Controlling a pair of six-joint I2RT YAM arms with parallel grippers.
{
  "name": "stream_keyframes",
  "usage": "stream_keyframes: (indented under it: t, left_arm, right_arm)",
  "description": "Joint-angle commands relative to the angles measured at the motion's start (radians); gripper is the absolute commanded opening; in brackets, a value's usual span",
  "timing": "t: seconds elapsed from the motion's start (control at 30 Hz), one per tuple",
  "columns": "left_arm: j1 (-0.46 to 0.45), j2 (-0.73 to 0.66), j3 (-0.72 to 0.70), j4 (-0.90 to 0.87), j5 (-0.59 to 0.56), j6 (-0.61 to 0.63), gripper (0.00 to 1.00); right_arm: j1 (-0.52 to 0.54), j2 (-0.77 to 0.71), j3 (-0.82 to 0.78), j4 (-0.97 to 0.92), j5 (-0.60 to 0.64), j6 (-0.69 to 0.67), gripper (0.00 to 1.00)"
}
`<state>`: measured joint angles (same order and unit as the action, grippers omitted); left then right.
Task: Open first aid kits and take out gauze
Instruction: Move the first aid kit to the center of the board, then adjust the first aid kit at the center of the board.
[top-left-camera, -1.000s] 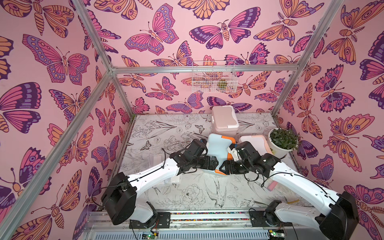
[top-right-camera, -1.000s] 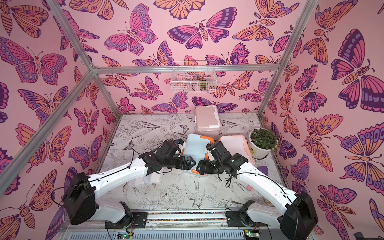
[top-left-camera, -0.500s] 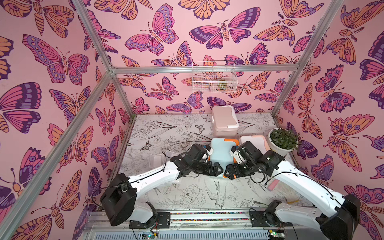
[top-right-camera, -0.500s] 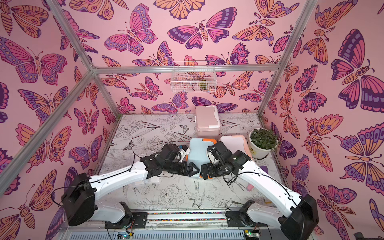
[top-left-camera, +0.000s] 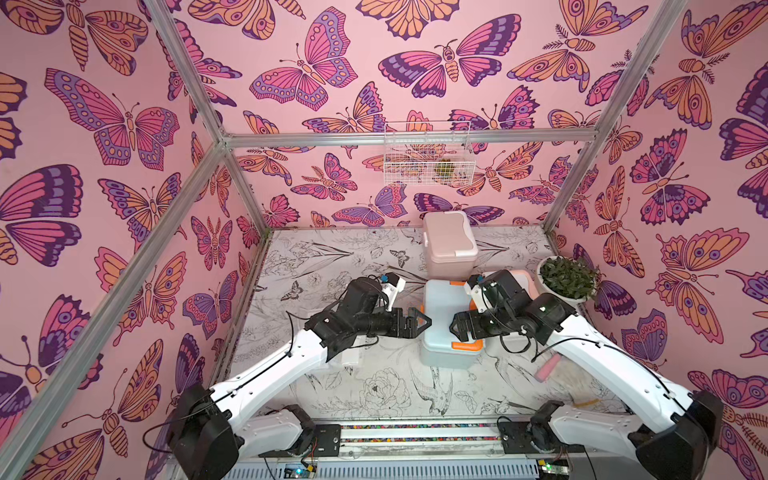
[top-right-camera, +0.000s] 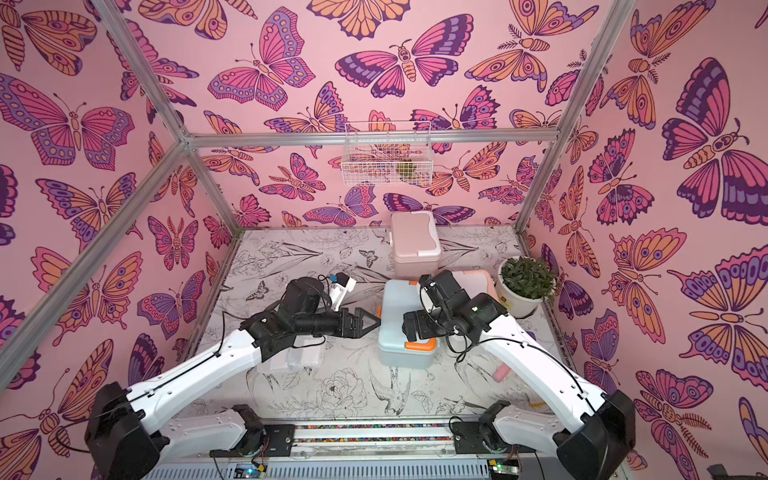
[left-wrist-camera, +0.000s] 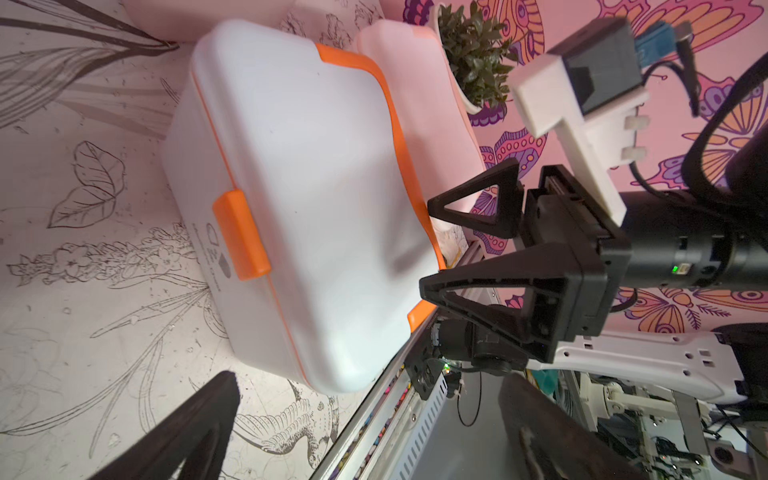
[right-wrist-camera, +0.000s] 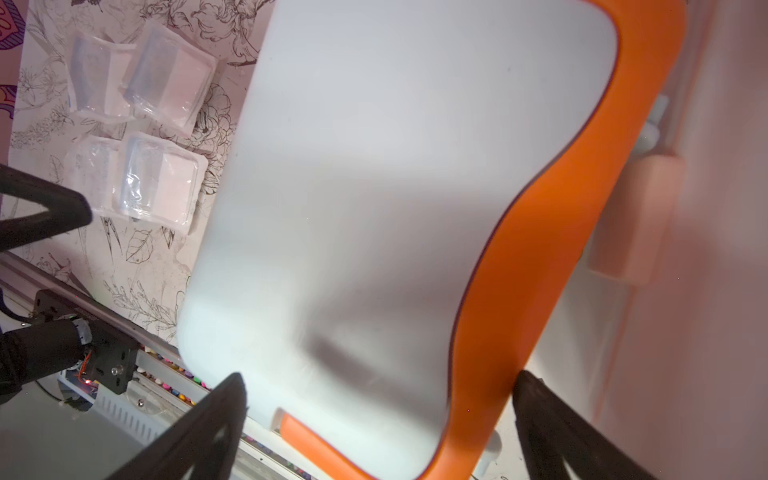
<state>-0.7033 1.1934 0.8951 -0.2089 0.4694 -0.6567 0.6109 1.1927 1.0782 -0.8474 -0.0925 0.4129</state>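
**A:** Where's the blue-grey first aid kit (top-left-camera: 442, 299)?

**B:** Mid-table (top-left-camera: 332, 257), lid down and orange latch (left-wrist-camera: 241, 235) closed, between the two grippers.

**A:** Fingers?

**B:** The left gripper (top-left-camera: 424, 322) is spread wide just beside one edge. The right gripper (top-left-camera: 454, 328) is spread too, over the opposite edge. Neither holds anything.

**A:** Gauze?

**B:** Four gauze packets (right-wrist-camera: 160, 183) lie flat beneath the left arm. The beige-pink kit (top-left-camera: 449, 243) stands behind, and the peach-trimmed kit (left-wrist-camera: 407, 95) sits by the potted plant (top-left-camera: 567, 278).
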Motion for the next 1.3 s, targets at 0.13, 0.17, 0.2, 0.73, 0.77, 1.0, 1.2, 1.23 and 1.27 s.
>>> stream_keyframes:
  t: [0.13,0.17,0.2,0.73,0.77,1.0,1.2,1.23,1.27]
  left_arm:
    - [0.024,0.069,-0.023,0.109,0.003,-0.016,1.00]
    - [0.023,0.107,-0.032,0.145,0.017,-0.038,1.00]
    - [0.020,0.120,-0.040,0.179,0.025,-0.055,1.00]
    - [-0.135,0.204,-0.116,0.425,0.033,-0.199,1.00]
    - [-0.143,0.194,-0.130,0.431,0.028,-0.206,1.00]
    - [-0.126,0.029,-0.264,0.429,-0.044,-0.238,1.00]
    - [-0.016,-0.071,-0.320,0.357,-0.023,-0.227,1.00]
    - [0.007,-0.083,-0.328,0.356,-0.012,-0.228,1.00]
    - [0.026,-0.088,-0.334,0.355,-0.002,-0.228,1.00]
  right_arm:
    - [-0.028,0.095,0.096,0.014,0.123,-0.014,0.99]
    - [-0.031,0.106,0.102,0.017,0.146,-0.015,0.99]
    - [-0.036,0.117,0.107,0.016,0.161,-0.015,0.99]
    - [0.036,0.203,0.099,0.034,-0.072,-0.042,0.95]
    - [0.045,0.189,0.083,0.034,-0.071,-0.033,0.95]
    - [0.088,0.040,-0.063,0.057,-0.084,0.050,0.94]
    - [0.089,-0.042,-0.005,-0.036,0.099,0.036,0.98]
    - [0.089,-0.047,0.010,-0.035,0.101,0.030,0.98]
    - [0.088,-0.048,0.020,-0.031,0.097,0.024,0.98]
